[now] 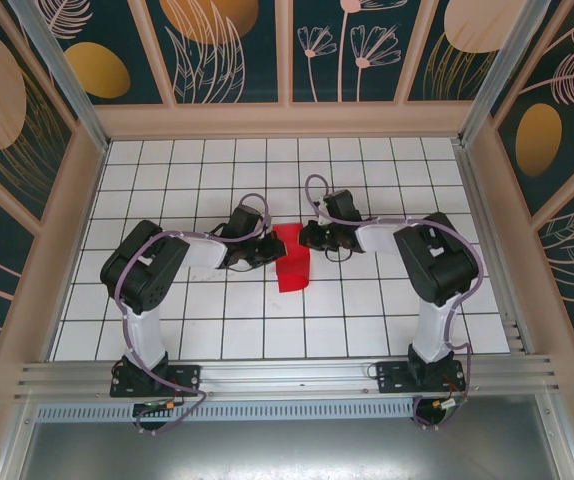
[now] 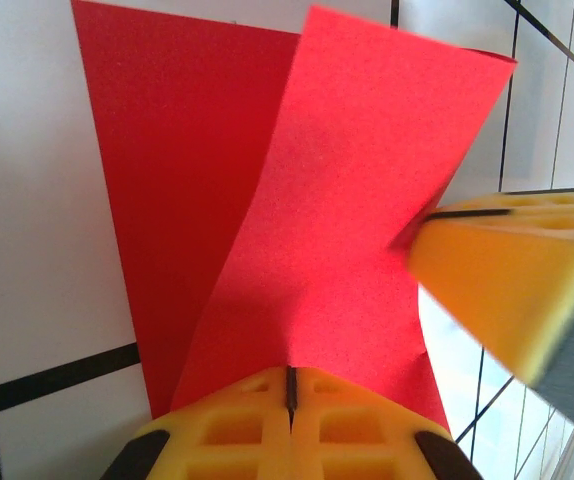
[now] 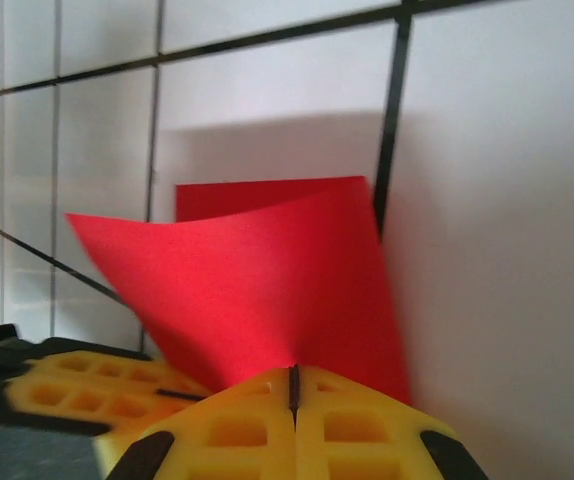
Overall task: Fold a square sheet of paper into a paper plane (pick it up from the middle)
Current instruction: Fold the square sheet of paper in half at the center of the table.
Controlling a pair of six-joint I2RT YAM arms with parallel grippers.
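Mid white gridded surface (image 1: 217,330): thin bright red square paper sheet (image 1: 292,262), partly lifted, long axis running near-to-far; left claw (image 2: 290,388) pinches left edge, right claw (image 3: 293,388) pinches right edge, slightly farther back.

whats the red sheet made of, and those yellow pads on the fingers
Red sheet: thin paper, matte and faintly grainy; it bends in a soft curve with no shine. Yellow pads: probably soft rubber or foam, matte, moulded with a grid of square pockets.
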